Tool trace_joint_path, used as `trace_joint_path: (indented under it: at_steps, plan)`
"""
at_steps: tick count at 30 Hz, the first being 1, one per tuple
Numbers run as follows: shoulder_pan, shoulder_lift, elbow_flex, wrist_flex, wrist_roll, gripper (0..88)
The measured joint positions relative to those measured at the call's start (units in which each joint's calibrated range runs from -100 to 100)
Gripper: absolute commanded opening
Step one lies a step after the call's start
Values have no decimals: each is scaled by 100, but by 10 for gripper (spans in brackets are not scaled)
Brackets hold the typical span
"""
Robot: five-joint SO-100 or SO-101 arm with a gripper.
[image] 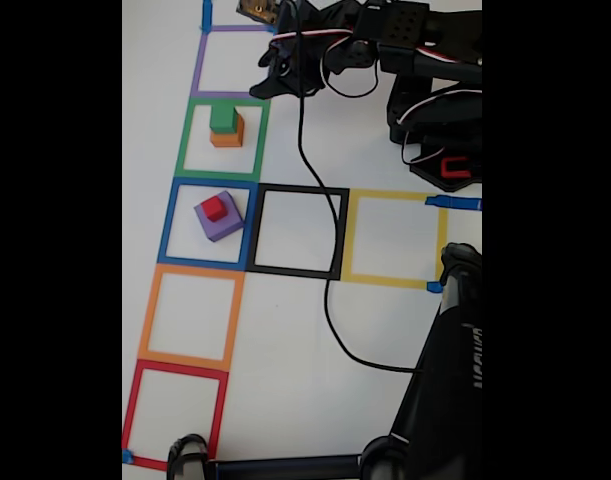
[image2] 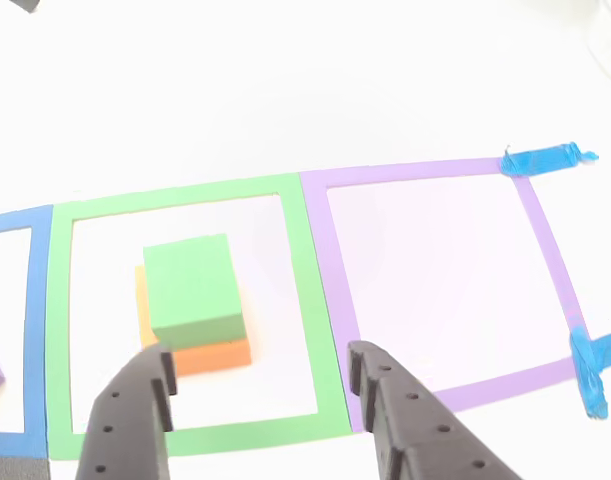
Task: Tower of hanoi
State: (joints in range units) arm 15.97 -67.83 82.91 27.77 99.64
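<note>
Hovering over the far end of the white bench [image: 285,330], the black arm [image: 425,70] reaches in from the right of the fixed view, its jaws [image: 270,75] sitting near the border between the purple square [image: 199,65] and the green square [image: 182,140]. In the other view the jaws [image2: 260,372] stand wide apart and hold nothing; the left finger [image2: 135,410] tip sits just in front of the block stack, the right finger [image2: 405,420] over the green and purple border.

Block positions:
- Green block [image: 223,117] sits on top of an orange block [image: 227,137], inside the green square. In the other view the green block [image2: 190,290] covers most of the orange block [image2: 215,355], which shows along the front and left edge.
- Small red block [image: 214,208] rests on a bigger purple block [image: 225,225], inside the blue square [image: 168,225], next square down from the green one in the fixed view.

Layout in the fixed view: 5 taped squares run in a column, purple, green, blue, orange [image: 150,315], red [image: 133,410]. A black square [image: 340,240] and a yellow square [image: 350,240] extend to the right of the blue one. Blue tape tabs [image2: 545,160] mark corners of the purple square.

A black cable [image: 328,300] trails from the arm across the black square toward a dark stand [image: 445,400] at bottom right.
</note>
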Motion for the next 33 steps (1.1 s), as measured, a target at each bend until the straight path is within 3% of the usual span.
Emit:
trace_joint_path:
  at_steps: [16, 33]
  plan:
    - [-386, 2440, 1054, -4619, 18, 271]
    - [-117, 4964, 938, -6989, 0, 294]
